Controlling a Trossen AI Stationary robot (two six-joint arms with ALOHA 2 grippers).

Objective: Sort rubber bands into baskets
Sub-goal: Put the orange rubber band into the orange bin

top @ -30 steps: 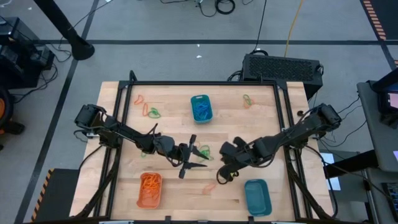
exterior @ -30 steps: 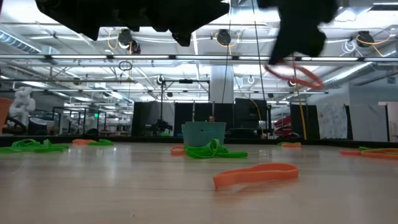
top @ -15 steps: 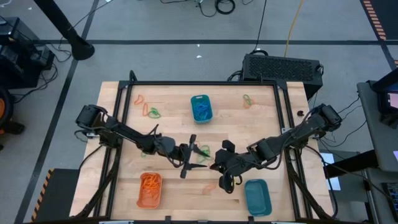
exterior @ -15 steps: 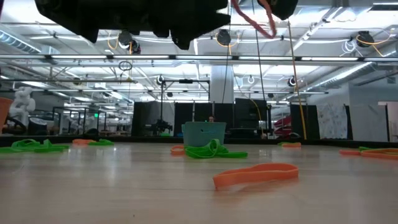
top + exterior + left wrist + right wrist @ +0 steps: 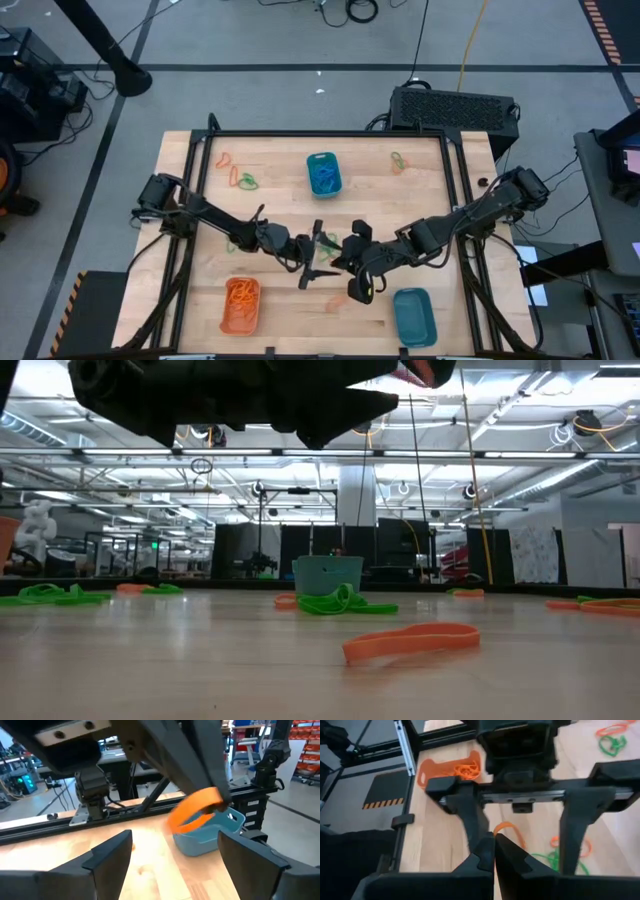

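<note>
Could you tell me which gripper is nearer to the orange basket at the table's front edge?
Left. The left gripper is just up and right of the orange basket; the right gripper sits beyond it, farther from the basket.

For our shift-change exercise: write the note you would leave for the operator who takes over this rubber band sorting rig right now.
Right end effector: shut on an orange rubber band, raised at mid-table.
Left end effector: open, facing the right one with the band between its fingers.
Baskets: orange basket at the near left holds orange bands; teal basket at the far centre holds blue bands; second teal basket at the near right looks empty.
Left: loose green and orange bands at the far left, far right and mid-table.
</note>
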